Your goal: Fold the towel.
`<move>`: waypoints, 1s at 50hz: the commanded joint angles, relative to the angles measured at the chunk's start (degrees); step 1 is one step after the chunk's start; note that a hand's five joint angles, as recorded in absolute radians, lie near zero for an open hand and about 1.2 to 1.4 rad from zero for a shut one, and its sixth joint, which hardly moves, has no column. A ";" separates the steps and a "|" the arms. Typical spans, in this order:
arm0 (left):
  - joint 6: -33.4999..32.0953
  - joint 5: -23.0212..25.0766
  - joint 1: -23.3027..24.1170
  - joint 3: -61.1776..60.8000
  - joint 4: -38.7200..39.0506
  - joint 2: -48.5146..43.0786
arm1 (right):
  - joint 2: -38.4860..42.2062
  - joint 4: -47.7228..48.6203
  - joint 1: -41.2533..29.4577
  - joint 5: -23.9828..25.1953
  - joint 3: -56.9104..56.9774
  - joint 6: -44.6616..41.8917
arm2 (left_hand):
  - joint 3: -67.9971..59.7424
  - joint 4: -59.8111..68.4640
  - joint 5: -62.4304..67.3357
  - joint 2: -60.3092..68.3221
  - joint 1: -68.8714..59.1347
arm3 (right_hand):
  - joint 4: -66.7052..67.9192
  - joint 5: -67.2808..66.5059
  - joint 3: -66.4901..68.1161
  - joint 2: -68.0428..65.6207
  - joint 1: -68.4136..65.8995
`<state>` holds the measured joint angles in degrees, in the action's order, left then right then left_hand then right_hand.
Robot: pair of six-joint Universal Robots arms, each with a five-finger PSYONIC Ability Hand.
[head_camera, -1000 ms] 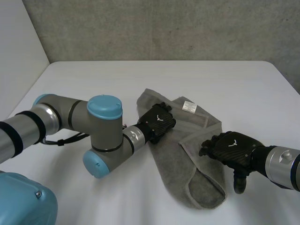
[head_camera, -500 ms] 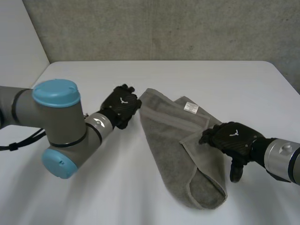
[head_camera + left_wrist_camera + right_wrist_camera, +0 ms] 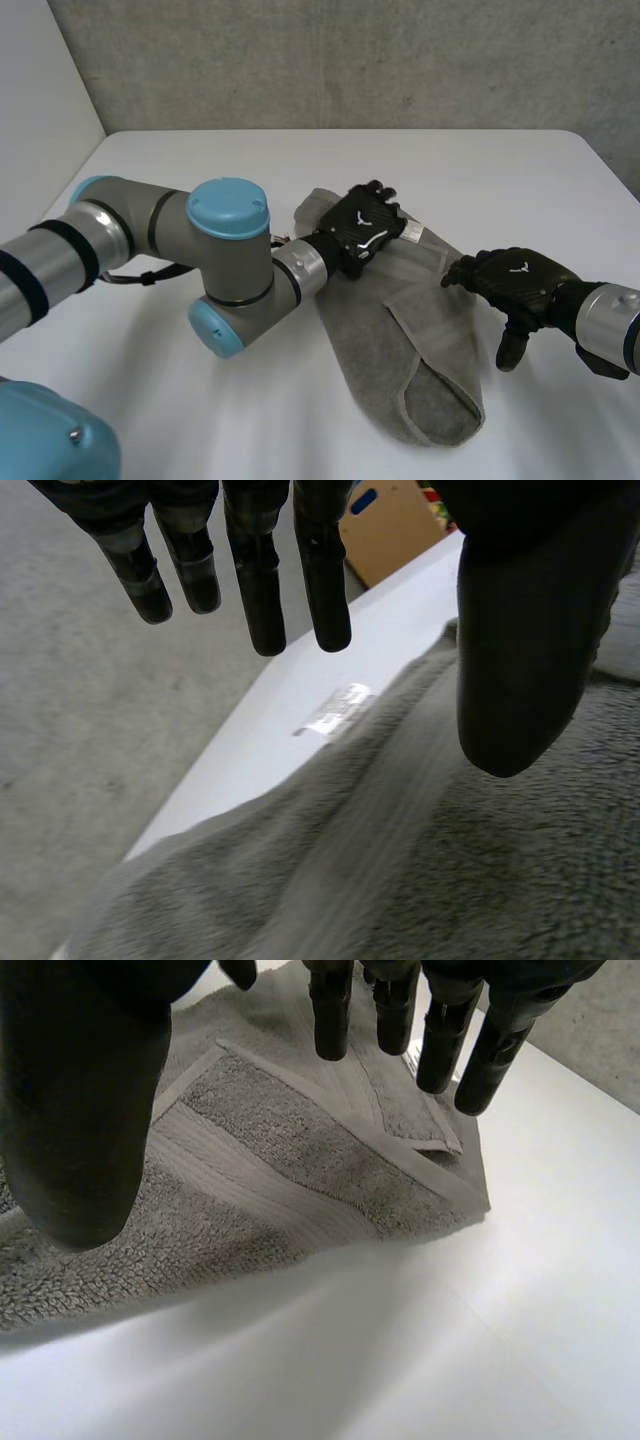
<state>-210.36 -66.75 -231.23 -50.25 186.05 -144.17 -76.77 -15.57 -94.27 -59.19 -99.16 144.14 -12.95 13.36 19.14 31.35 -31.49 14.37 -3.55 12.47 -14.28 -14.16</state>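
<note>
A grey towel (image 3: pixel 400 340) lies folded in a long strip that runs from the table's middle toward the near right. Its white label (image 3: pixel 411 233) faces up at the far end. My left hand (image 3: pixel 365 225) hovers over that far end beside the label, open, with straight fingers and nothing held. In the left wrist view the thumb (image 3: pixel 520 630) hangs just above the towel (image 3: pixel 450 880), and the label (image 3: pixel 335 710) lies beyond the fingertips. My right hand (image 3: pixel 515 283) is open just off the towel's right edge. Under its palm lies bare white table.
The white table (image 3: pixel 180 170) stretches wide around the towel, with a concrete wall behind it. My left arm's elbow (image 3: pixel 230 270) hangs low over the table just left of the towel. A cardboard box (image 3: pixel 395 525) shows beyond the table's far edge.
My left hand has swung from the towel's left side back over its far end, and its fingers have opened. My right hand has drawn slightly right, off the towel's edge.
</note>
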 commanded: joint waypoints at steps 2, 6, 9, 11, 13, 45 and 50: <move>-0.49 2.76 0.34 5.59 -3.31 -4.80 | 0.92 0.01 1.02 0.04 -0.07 -0.44 | 2.95 -3.36 -1.25 -3.47 3.61 | -4.37 3.55 -2.47 4.28 4.16; -1.11 3.90 0.34 7.80 -5.07 -6.74 | 1.18 0.10 1.28 0.04 -0.07 -0.44 | 2.95 -3.36 -1.26 -3.48 3.61 | -4.37 3.55 -2.47 4.28 4.16; -1.46 4.26 0.34 8.07 -5.43 -7.09 | 1.27 0.10 1.46 0.04 -0.07 -0.44 | 2.95 -3.36 -0.92 -3.14 3.28 | -4.37 3.55 -2.47 4.28 4.16; -2.07 4.44 0.34 8.24 -5.87 -7.36 | 1.27 0.10 1.64 0.04 -0.07 -0.44 | 2.95 -3.36 0.75 -1.47 1.60 | -4.37 3.55 -2.47 4.28 4.16; -2.25 4.44 0.34 8.24 -6.13 -7.53 | 1.36 0.10 1.72 0.12 -0.07 -0.44 | 2.95 -3.36 1.43 -0.79 0.93 | -4.37 3.55 -2.47 4.28 4.16; -15.08 -5.23 -2.55 -8.79 -7.11 8.89 | 2.68 0.19 1.64 0.12 -0.07 -0.26 | 2.95 -3.36 50.86 48.65 -48.51 | -4.37 3.55 -2.47 4.28 4.16; -14.47 -5.58 -4.06 -13.29 -3.94 10.75 | 2.68 1.76 1.55 0.12 0.19 0.96 | 2.95 -3.36 50.86 48.65 -48.51 | -4.37 3.55 -2.47 4.28 4.16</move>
<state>-224.73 -71.86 -233.55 -57.75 178.21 -136.30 -74.06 -15.25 -92.63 -59.07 -99.16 144.00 -12.95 13.36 67.35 75.99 -76.02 14.37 -3.55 12.47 -14.28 -14.17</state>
